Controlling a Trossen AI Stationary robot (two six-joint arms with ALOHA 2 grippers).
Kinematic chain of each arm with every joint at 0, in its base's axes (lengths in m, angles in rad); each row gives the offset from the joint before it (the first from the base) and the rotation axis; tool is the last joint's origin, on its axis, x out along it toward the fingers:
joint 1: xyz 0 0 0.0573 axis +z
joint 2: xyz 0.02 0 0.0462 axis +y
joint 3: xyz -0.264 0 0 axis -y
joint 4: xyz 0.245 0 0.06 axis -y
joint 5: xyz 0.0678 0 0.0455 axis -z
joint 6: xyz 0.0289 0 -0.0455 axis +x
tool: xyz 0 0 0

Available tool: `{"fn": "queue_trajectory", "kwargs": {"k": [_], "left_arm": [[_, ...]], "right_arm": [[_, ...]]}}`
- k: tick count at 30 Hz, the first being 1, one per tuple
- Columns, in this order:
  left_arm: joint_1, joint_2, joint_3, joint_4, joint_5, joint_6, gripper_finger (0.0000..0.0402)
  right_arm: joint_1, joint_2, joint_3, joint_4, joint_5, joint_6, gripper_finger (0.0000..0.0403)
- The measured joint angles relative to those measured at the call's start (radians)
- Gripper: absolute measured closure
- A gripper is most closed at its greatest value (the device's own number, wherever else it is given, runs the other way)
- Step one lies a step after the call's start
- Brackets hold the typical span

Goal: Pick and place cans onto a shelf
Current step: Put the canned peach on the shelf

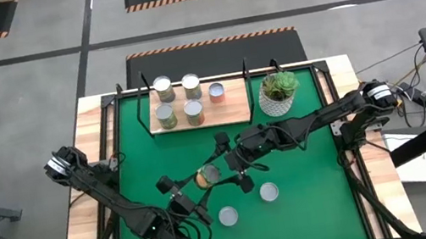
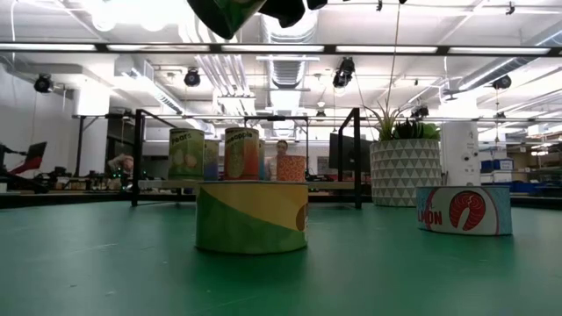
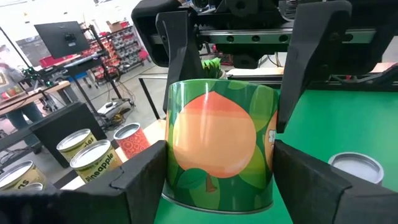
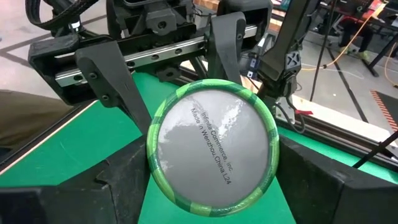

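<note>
Above mid-worktop, left gripper point(image 1: 191, 181) and right gripper point(image 1: 222, 168) meet, both clamped on one peach-labelled can point(image 1: 205, 176), arms reaching inward

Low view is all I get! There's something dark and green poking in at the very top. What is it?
Observer: A peach-label can, held up in the air. The left gripper and the right gripper both pinch it at once.
Operator: How many tins are on the shelf? They overlap for me.
Observer: Five cans, counted from above.
Operator: Any room left?
Observer: Yes. The shelf is bare at the end beside the plant pot.
</note>
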Motion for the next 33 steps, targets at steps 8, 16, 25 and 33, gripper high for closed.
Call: {"fn": "queue_trajectory", "kwargs": {"k": [8,16,25,33], "left_arm": [[0.0,0.0,0.0,0.004,0.001,0.0,0.0121],[0.0,0.0,0.0,0.003,-0.01,0.0,0.0092],[-0.057,-0.02,0.0,-0.072,-0.027,0.0,0.0086],[-0.078,-0.024,0.0,-0.128,-0.05,-0.004,0.0086]], "right_arm": [[0.0,0.0,0.0,-0.015,-0.001,-0.006,0.0105],[-0.011,0.0,0.0,-0.048,-0.005,-0.008,0.0109],[-0.076,-0.002,0.019,-0.202,0.003,0.014,0.0108],[-0.176,-0.007,0.003,-0.184,0.044,0.064,0.0108]]}}
